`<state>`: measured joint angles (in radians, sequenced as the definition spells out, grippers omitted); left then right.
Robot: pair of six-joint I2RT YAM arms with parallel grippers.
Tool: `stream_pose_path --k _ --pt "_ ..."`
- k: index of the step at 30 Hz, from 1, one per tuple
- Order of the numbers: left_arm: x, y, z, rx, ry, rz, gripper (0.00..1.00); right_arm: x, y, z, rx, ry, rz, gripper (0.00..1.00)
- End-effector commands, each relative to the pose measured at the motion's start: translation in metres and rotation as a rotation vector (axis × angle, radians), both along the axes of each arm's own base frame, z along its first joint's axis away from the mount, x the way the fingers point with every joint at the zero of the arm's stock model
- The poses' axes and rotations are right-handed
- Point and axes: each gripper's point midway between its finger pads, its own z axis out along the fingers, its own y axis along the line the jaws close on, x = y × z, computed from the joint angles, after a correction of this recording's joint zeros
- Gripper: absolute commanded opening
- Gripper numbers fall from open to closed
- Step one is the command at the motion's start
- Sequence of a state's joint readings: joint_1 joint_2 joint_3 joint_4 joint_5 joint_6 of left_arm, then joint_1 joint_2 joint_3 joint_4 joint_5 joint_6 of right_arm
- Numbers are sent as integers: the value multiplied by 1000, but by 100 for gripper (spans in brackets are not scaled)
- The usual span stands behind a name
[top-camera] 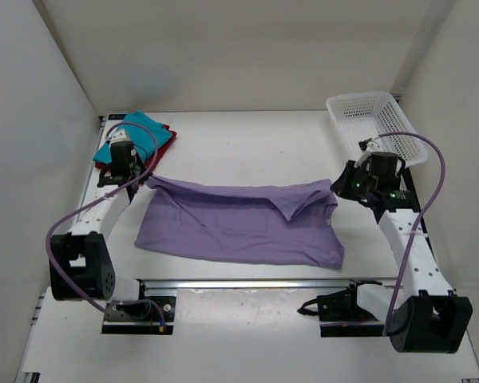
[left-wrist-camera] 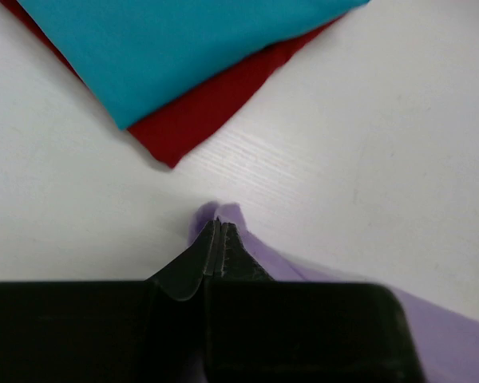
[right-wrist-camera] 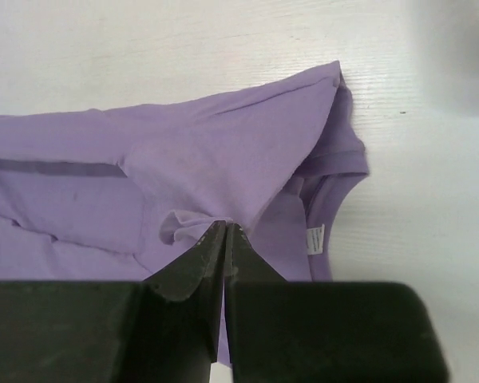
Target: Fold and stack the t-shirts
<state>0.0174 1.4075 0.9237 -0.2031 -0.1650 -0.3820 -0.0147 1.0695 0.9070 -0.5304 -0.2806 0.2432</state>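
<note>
lavender shirt [top-camera: 239, 227] in left hand [left-wrist-camera: 218, 226], right hand [right-wrist-camera: 226, 229]

both arms are built from white shell links joined by chunky black joint housings. a purple cable [top-camera: 80, 209] runs along the left arm [top-camera: 104, 214], and another purple cable [top-camera: 443, 163] arcs along the right arm [top-camera: 409, 251]. each is bolted to a black base plate [top-camera: 140, 313] at the near edge of the worktop [top-camera: 247, 144]. small green lights [top-camera: 358, 189] glow on the right wrist. the left fingers [left-wrist-camera: 193, 263] and right fingers [right-wrist-camera: 195, 259] are matte black wedges tapering to thin tips.
</note>
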Motion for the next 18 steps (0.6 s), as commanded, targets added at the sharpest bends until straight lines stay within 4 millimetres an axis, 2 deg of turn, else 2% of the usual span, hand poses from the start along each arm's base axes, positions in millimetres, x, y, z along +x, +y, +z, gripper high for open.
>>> stream_pose_path --k 1,2,3,4,5,7,9,10,11,13,15,18 --pt "-12 11 31 54 -98 47 1 -21 -2 -2 7 -19 1 0" --pt "-19 10 21 52 -81 43 1 -28 -3 -3 10 -18 -3 0" --pt "-20 12 21 57 -88 52 2 -33 -7 -13 18 7 -18 0" --pt "-25 13 9 68 -59 44 3 -40 -11 -23 17 25 -28 0" --pt "-30 1 0 73 -35 14 4 -44 -13 -24 8 24 -38 0" --pt "-38 3 -21 45 41 18 5 -54 -16 -43 -10 86 -67 0" --pt "-47 20 -34 -31 80 77 4 -61 -19 -53 -37 114 -73 0" --pt "-49 21 -37 -61 81 76 5 -65 -19 -59 -53 138 -79 1" --pt "-56 20 -45 -80 99 83 6 -67 -20 -59 -64 139 -89 0" --pt "-60 19 -47 -72 96 87 10 -71 -17 -63 -81 151 -83 1" --pt "-66 10 -55 -81 124 69 14 -74 -14 -64 -116 163 -73 0" --pt "-73 11 -63 -153 120 83 28 -77 -14 -68 -150 193 -76 0"
